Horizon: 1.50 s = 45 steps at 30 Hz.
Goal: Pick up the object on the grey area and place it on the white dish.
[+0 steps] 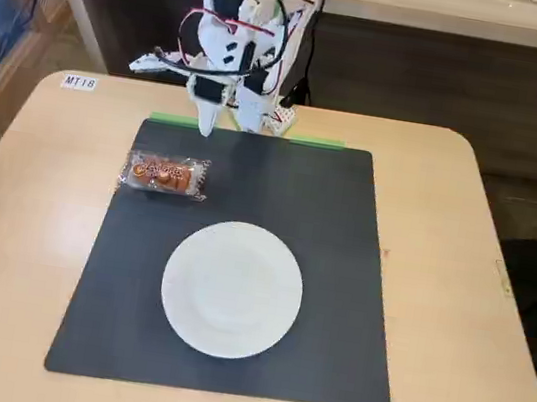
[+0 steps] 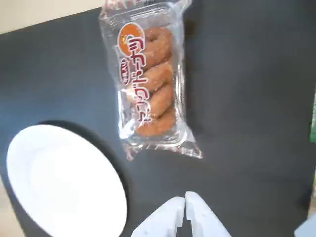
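The object is a small pack of orange-brown ring snacks in a clear crinkly wrapper (image 1: pixel 165 175). It lies near the left edge of the dark grey mat (image 1: pixel 339 272). In the wrist view the pack (image 2: pixel 150 79) lies lengthwise above my fingertips. The white dish (image 1: pixel 231 289) sits empty at the mat's middle front; in the wrist view the dish (image 2: pixel 64 182) is at lower left. My white gripper (image 1: pixel 205 124) hangs at the mat's back edge, above and behind the pack, its fingers together. In the wrist view the gripper (image 2: pixel 185 202) is shut and empty.
The mat (image 2: pixel 247 123) lies on a light wooden table (image 1: pixel 32 226). Green tape strips (image 1: pixel 174 120) mark the mat's back edge. The arm's base with cables (image 1: pixel 258 68) stands behind the mat. A label (image 1: pixel 79 83) is at the table's back left.
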Available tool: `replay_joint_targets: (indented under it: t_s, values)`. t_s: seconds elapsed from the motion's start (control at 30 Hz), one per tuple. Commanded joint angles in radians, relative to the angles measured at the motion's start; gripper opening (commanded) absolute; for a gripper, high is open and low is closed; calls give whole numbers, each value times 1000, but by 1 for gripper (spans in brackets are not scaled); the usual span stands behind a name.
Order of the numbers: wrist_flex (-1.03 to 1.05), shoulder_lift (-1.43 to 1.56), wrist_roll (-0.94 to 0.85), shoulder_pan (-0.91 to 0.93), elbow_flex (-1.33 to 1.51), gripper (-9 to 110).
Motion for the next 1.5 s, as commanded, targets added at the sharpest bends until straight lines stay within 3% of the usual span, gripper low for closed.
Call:
replay_joint_targets:
  t_s: [0.0, 0.2, 0.5, 0.63, 1.47]
  values:
    - [2, -64, -41, 44, -71, 0]
    - [-8, -156, -114, 110, -106, 7]
    - [0, -258, -204, 186, -132, 40]
    - [-8, -321, -206, 184, -141, 46]
    - [60, -816, -133, 98, -483, 44]
